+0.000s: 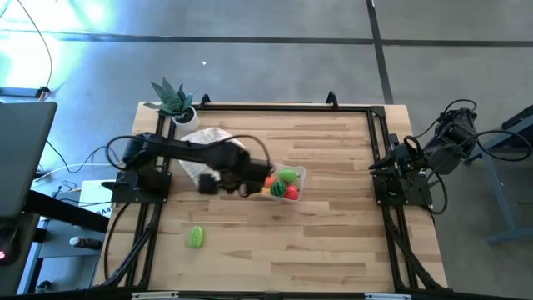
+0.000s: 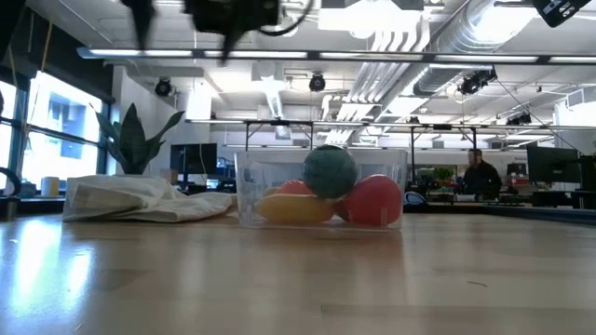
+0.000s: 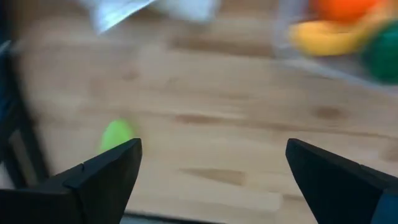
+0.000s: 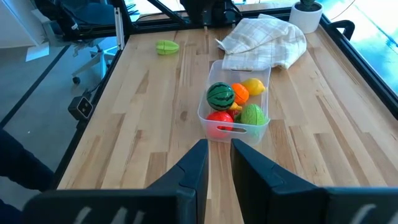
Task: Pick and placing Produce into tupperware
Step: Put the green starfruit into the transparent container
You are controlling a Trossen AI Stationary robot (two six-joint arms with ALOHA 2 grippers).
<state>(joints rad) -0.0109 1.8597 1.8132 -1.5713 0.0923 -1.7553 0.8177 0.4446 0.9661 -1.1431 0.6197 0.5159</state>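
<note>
Both arms are matte black with jointed links. The left arm (image 1: 179, 150) trails black cables; each tool ends in two flat wedge-shaped black fingers (image 3: 106, 177).

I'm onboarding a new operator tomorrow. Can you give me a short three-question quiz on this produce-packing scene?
1. True or false: the left gripper is open and holds nothing.
2. Which piece lies outside the tupperware? A) watermelon B) light green fruit C) lemon
3. What lies between the potted plant and the tupperware?

Key: 1 true; 2 B; 3 a white cloth.
</note>
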